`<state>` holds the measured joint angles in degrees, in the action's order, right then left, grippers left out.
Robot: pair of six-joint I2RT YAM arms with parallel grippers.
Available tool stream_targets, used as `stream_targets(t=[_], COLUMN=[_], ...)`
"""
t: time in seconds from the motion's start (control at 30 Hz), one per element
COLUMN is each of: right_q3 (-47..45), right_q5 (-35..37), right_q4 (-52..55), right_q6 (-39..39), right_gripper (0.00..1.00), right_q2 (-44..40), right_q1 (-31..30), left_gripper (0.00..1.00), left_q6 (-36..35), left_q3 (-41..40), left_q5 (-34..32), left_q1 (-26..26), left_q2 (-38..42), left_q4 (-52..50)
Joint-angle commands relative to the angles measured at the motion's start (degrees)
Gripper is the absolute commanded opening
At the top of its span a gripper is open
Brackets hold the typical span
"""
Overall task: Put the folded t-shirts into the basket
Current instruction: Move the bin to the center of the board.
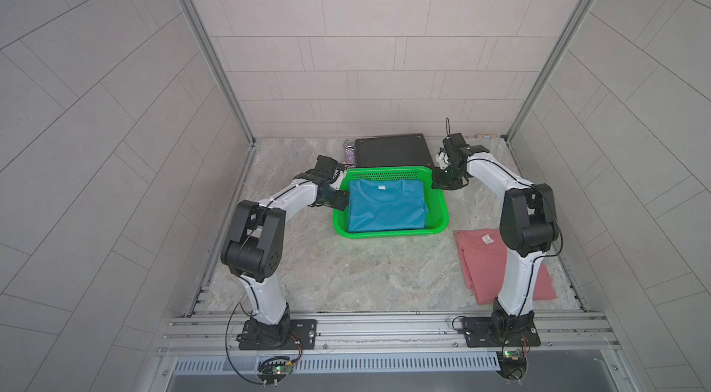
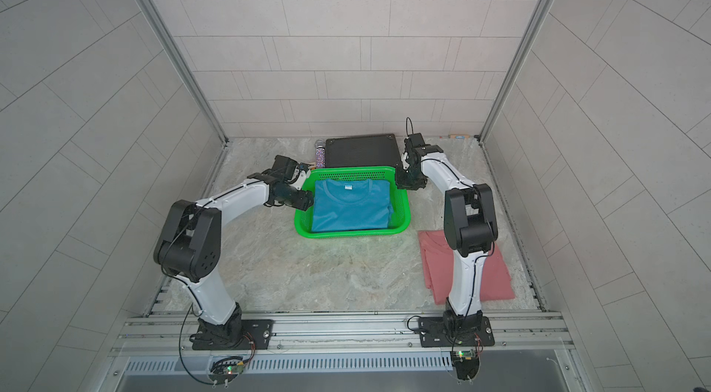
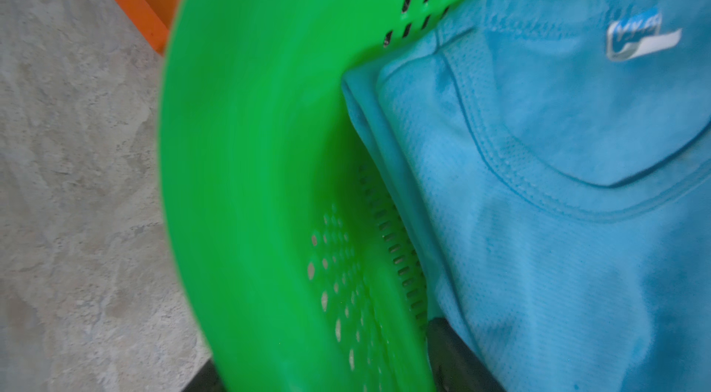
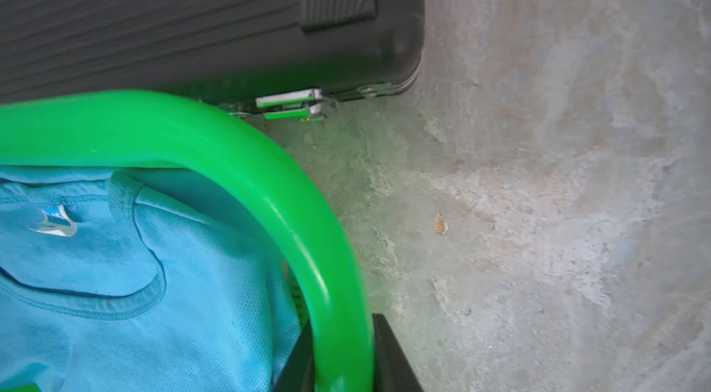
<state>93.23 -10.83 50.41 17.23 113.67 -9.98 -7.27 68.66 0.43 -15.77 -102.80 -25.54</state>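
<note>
The green basket (image 1: 388, 235) (image 2: 346, 234) stands mid-table with a sky blue folded t-shirt (image 1: 386, 209) (image 2: 350, 209) lying flat inside, collar toward the back. A dusty pink folded t-shirt (image 1: 477, 267) (image 2: 434, 267) lies on the table at the right, partly under my right arm. My left gripper (image 1: 340, 197) (image 3: 327, 371) is open and straddles the basket's left rim (image 3: 250, 140), one finger inside beside the blue t-shirt (image 3: 558, 217). At the far right corner, my right gripper (image 1: 438, 178) (image 4: 342, 363) is shut on the rim (image 4: 231, 140).
A black briefcase (image 1: 392, 151) (image 4: 192, 16) lies right behind the basket, its metal latch close to the rim. A glittery purple bottle (image 1: 350, 153) stands at its left. A small orange piece (image 3: 142, 13) lies outside the basket's left corner. Marble tabletop (image 1: 346, 274) runs in front.
</note>
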Motion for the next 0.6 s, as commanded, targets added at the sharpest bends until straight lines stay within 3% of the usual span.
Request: stream_targets(t=[0.0,0.23,0.4,0.57], right_q3=[1.4,-1.0,-9.8,-26.6], right_q5=[1.8,0.6,7.6,14.8], right_q4=[1.9,7.3,10.4,9.9], right_q6=[-0.1,1.7,7.1,14.3], right_gripper=[0.35,0.49,0.49,0.45], right_q2=[-1.8,-12.7,-24.0,-37.5], right_q1=[0.4,0.4,0.7,3.0], left_gripper=[0.84,0.96,0.98,0.99], left_q6=[-0.5,-1.0,-1.3,-1.4], left_q3=[2.2,7.2,9.6,7.7], left_q5=[-0.3,-0.3,0.4,1.5], left_q1=[0.3,0.7,0.8,0.8], left_q2=[1.2,8.2,14.3,21.1], left_q4=[-3.4,-12.6,-18.5,-21.9])
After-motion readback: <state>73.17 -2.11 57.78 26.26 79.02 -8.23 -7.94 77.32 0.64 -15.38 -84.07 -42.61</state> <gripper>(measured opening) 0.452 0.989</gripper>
